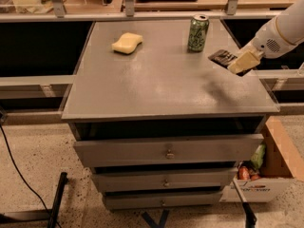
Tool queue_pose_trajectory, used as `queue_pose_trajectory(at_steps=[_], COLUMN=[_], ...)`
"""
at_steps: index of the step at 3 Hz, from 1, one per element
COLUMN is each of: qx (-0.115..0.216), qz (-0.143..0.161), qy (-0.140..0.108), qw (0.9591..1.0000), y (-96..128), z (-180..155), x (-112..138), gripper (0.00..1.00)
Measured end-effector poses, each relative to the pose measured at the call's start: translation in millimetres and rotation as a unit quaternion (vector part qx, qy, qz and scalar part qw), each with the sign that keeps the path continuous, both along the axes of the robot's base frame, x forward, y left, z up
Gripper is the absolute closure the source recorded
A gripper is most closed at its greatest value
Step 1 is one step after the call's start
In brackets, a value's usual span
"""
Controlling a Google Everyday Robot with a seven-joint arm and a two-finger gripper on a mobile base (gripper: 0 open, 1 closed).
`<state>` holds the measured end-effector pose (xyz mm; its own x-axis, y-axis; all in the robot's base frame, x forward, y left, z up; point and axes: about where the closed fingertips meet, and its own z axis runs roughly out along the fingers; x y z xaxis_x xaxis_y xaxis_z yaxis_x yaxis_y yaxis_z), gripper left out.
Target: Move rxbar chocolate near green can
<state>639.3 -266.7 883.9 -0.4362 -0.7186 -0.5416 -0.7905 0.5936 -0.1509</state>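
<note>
The rxbar chocolate [222, 57], a flat dark wrapper, is held off the grey table top [161, 80] at the right side, casting a shadow below. My gripper [240, 63], with pale fingers, is shut on its right end; the white arm reaches in from the right edge. The green can [197, 33] stands upright at the back of the table, a short way up and left of the bar.
A yellow sponge [127, 42] lies at the back left of the table. Drawers [166, 151] are below the top. A cardboard box [270, 175] with items sits on the floor at the right. A railing and shelf run behind the table.
</note>
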Motion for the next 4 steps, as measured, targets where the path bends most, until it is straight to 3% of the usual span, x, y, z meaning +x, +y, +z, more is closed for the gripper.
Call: queue_pose_trajectory(at_steps=[3, 4], qx=[0.012, 0.019], qz=[0.005, 0.005], qy=[-0.008, -0.002], qw=[0.9999, 0.9998], y=[3, 0], z=[-7, -34], x=[47, 97], gripper=[1.00, 1.00])
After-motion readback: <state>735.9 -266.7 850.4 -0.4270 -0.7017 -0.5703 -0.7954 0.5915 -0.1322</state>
